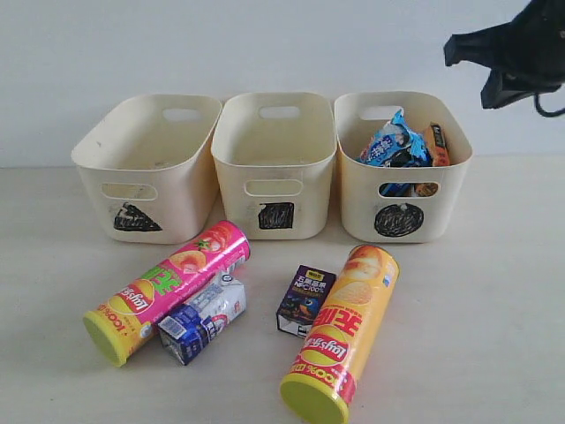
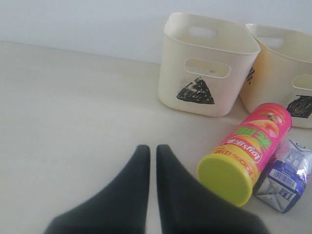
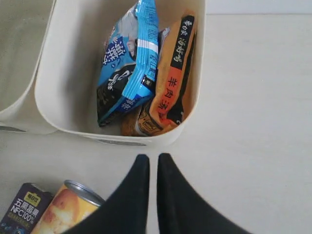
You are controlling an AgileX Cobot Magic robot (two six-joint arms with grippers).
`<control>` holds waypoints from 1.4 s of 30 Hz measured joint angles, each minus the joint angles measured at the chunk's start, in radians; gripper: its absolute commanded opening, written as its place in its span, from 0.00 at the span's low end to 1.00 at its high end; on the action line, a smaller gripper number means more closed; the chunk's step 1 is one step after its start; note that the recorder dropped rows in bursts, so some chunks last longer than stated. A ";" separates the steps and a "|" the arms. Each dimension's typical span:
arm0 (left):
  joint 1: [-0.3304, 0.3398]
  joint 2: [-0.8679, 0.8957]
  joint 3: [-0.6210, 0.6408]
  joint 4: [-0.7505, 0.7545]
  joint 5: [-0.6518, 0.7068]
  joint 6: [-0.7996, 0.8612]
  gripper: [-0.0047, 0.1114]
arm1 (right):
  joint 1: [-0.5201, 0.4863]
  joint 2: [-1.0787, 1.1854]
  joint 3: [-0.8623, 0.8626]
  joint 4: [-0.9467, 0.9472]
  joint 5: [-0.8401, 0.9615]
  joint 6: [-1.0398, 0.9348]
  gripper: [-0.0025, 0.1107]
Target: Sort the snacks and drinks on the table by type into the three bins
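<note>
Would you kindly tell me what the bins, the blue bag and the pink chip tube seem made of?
The bins look like moulded cream plastic, smooth and matte, with rounded corners. The blue bag seems glossy plastic film: it crinkles and catches light. The pink chip tube may be cardboard with a glossy printed wrap, uncertain; its yellow-green lid looks plastic.

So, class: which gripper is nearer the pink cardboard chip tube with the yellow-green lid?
Left. The left gripper hovers some way short of the lid end of the pink chip tube; the right gripper hangs far off, up by the circle-marked cream plastic tub.
</note>
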 measured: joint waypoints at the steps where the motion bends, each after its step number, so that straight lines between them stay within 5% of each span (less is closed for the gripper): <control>1: 0.000 0.000 0.000 0.000 0.000 0.000 0.08 | 0.000 -0.045 0.054 0.000 -0.038 0.000 0.03; 11: 0.000 0.000 0.000 0.000 0.000 0.000 0.08 | 0.000 -0.525 0.523 -0.004 -0.320 -0.003 0.03; 26: 0.000 0.000 0.000 0.000 0.000 0.000 0.08 | 0.000 -0.970 0.985 -0.014 -0.578 -0.011 0.03; 29: 0.000 0.000 0.000 -0.006 -0.112 -0.008 0.08 | 0.000 -1.045 1.020 -0.014 -0.596 -0.013 0.03; 36: 0.000 0.000 0.000 -0.070 -0.641 -0.078 0.08 | 0.000 -1.083 1.020 -0.014 -0.581 -0.016 0.03; 42: 0.000 0.000 -0.009 -0.082 -0.789 -0.166 0.08 | 0.000 -1.083 1.020 -0.014 -0.568 -0.016 0.03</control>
